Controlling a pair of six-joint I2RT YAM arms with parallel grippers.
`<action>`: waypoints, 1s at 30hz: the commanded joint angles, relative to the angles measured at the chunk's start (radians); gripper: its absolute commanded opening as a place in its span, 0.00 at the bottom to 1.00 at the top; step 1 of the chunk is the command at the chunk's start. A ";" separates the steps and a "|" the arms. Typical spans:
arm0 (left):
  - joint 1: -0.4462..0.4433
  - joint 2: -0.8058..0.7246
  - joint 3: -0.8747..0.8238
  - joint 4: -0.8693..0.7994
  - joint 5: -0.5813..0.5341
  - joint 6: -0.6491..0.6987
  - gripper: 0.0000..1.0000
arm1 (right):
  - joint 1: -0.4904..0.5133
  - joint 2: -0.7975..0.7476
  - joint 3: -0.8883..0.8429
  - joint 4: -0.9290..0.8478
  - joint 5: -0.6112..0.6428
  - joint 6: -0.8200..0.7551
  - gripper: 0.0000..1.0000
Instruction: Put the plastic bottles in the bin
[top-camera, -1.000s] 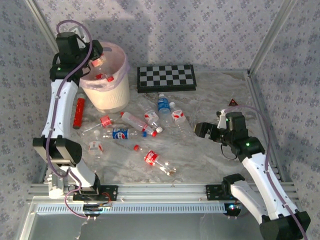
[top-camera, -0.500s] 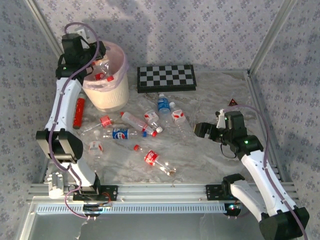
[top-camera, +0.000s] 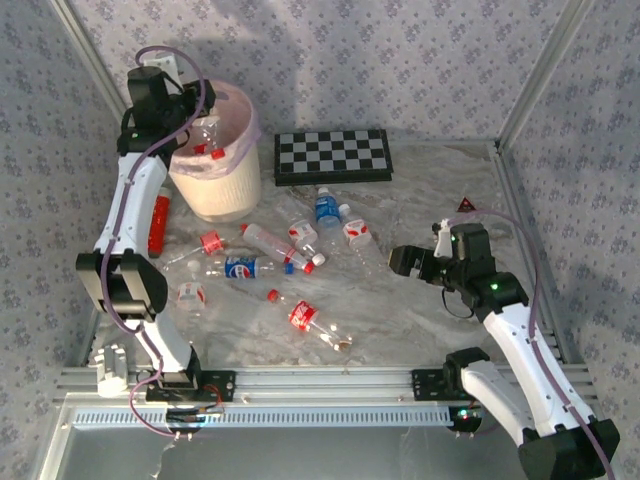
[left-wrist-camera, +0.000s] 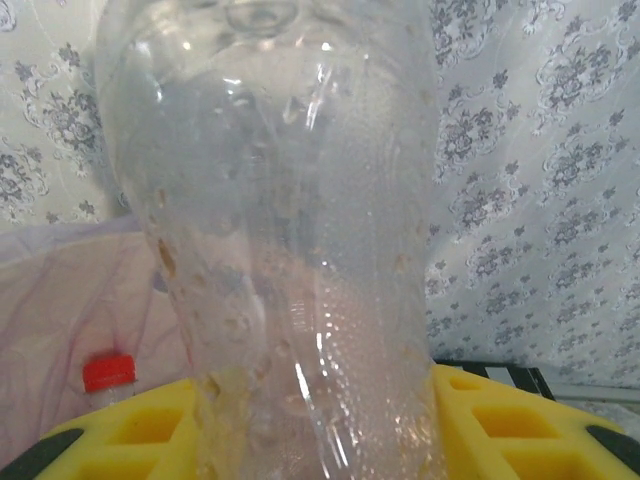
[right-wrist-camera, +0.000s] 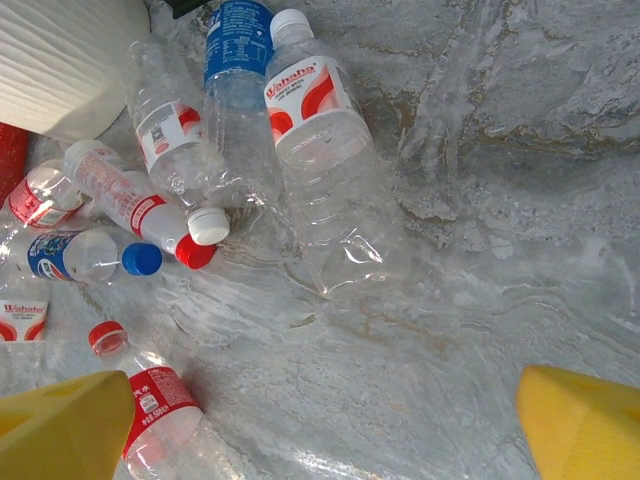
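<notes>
As the left hand (top-camera: 196, 125) swings farther over the bin (top-camera: 215, 195), it stays clenched on a clear bottle (left-wrist-camera: 290, 250), ready to drop it. The right hand (top-camera: 402, 262) hangs wide open right of the bottles (top-camera: 240, 268) scattered mid-desk (top-camera: 430, 200), many yet to go.

left arm (top-camera: 122, 215): white links, black joints, lilac cable | right arm (top-camera: 515, 335): same | jaws: yellow pads (right-wrist-camera: 60, 425)
</notes>
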 joint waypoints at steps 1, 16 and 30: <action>0.000 0.164 -0.104 -0.319 -0.025 0.183 0.00 | -0.004 -0.017 0.021 -0.042 0.004 0.015 1.00; 0.064 0.287 0.600 -0.582 0.182 0.127 0.00 | -0.004 0.000 0.000 -0.027 0.004 0.018 1.00; 0.096 0.362 0.692 -0.427 0.217 -0.063 0.00 | -0.005 0.000 0.024 -0.055 0.013 0.004 1.00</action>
